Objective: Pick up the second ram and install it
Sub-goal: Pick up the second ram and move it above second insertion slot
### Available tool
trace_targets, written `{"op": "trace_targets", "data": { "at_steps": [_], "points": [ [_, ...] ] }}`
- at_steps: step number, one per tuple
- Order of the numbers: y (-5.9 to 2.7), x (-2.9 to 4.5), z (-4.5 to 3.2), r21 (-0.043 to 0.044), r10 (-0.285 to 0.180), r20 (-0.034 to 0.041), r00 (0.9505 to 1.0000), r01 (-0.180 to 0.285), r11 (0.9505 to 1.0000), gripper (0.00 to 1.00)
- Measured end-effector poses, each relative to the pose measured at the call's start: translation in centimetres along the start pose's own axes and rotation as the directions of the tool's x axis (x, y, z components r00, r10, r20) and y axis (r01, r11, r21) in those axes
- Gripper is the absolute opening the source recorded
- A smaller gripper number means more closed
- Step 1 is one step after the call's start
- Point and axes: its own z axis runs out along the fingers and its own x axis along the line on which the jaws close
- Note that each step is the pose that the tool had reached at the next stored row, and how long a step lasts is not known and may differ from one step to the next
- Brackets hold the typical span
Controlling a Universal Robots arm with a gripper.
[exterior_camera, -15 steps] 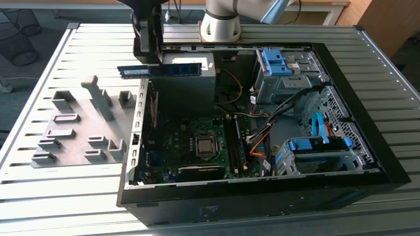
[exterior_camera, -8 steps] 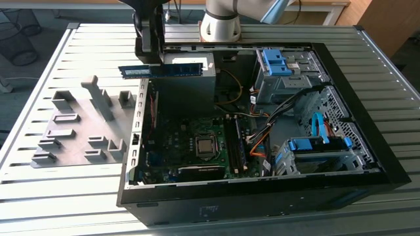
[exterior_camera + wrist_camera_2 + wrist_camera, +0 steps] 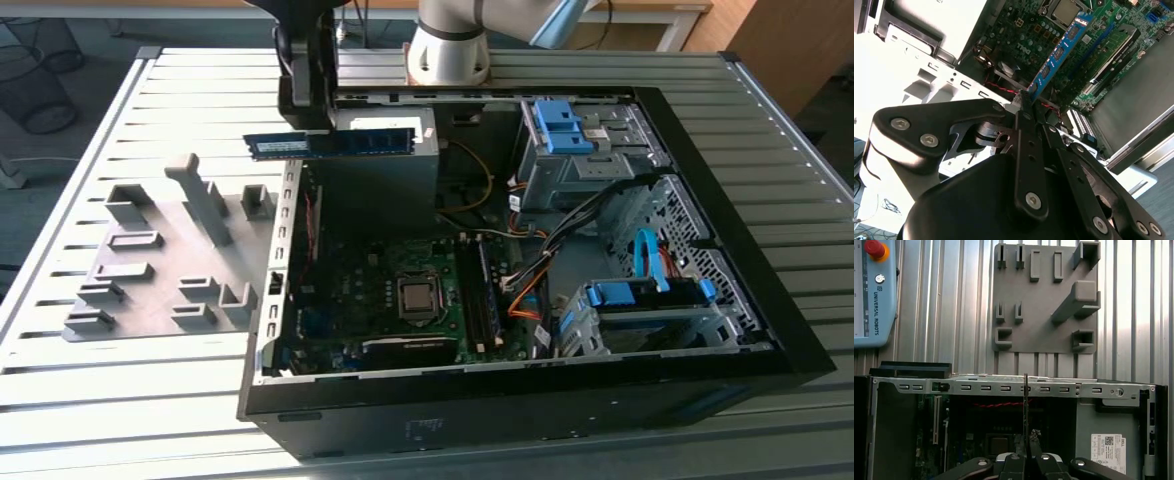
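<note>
The second ram [image 3: 330,143], a thin blue-green stick with black chips and a pale label, hangs level in the air above the rear left wall of the open computer case [image 3: 534,390]. My gripper [image 3: 306,128] is shut on it and grips it near the middle. In the second wrist view the ram [image 3: 1059,52] juts out from my gripper [image 3: 1027,102] over the motherboard [image 3: 1029,30]. The first wrist view has the ram [image 3: 1025,405] edge-on, rising from my gripper [image 3: 1025,456]. The motherboard [image 3: 387,290] with its memory slots [image 3: 478,295] lies below inside the case.
A grey slotted holder tray [image 3: 160,270] lies on the ribbed table at the exterior view's left, also in the first wrist view [image 3: 1044,300]. Blue drive-bay clips [image 3: 561,125] [image 3: 654,292] and cables sit on the case's right. A control pendant [image 3: 874,290] rests on the table.
</note>
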Motion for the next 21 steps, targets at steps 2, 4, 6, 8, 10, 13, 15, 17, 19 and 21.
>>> {"op": "trace_targets", "data": {
  "at_steps": [2, 4, 6, 8, 10, 13, 15, 17, 19, 21],
  "points": [
    [-0.05, 0.00, 0.00, 0.0000, 0.000, 0.0000, 1.0000, 0.000, 1.0000, 0.14],
    [-0.10, 0.00, 0.00, 0.0000, 0.000, 0.0000, 1.0000, 0.000, 1.0000, 0.14],
    [-0.14, 0.00, -0.01, 0.0000, 0.000, 0.0000, 1.0000, 0.000, 1.0000, 0.14],
    [-0.19, 0.00, -0.01, 0.0000, 0.000, 0.0000, 1.0000, 0.000, 1.0000, 0.14],
    [-0.24, 0.01, -0.01, 0.0000, 0.000, 0.0000, 1.0000, 0.000, 1.0000, 0.14],
    [-0.31, 0.01, -0.01, 0.0000, 0.000, 0.0000, 1.0000, 0.000, 1.0000, 0.14],
    [-0.36, 0.01, -0.01, 0.0000, 0.000, 0.0000, 1.0000, 0.000, 1.0000, 0.14],
    [-0.40, 0.01, -0.01, 0.0000, 0.000, 0.0000, 1.0000, 0.000, 1.0000, 0.14],
    [-0.45, 0.01, -0.02, 0.0000, 0.000, 0.0000, 1.0000, 0.000, 1.0000, 0.14],
    [-0.50, 0.01, -0.02, 0.0000, 0.000, 0.0000, 1.0000, 0.000, 1.0000, 0.14]
  ]
}}
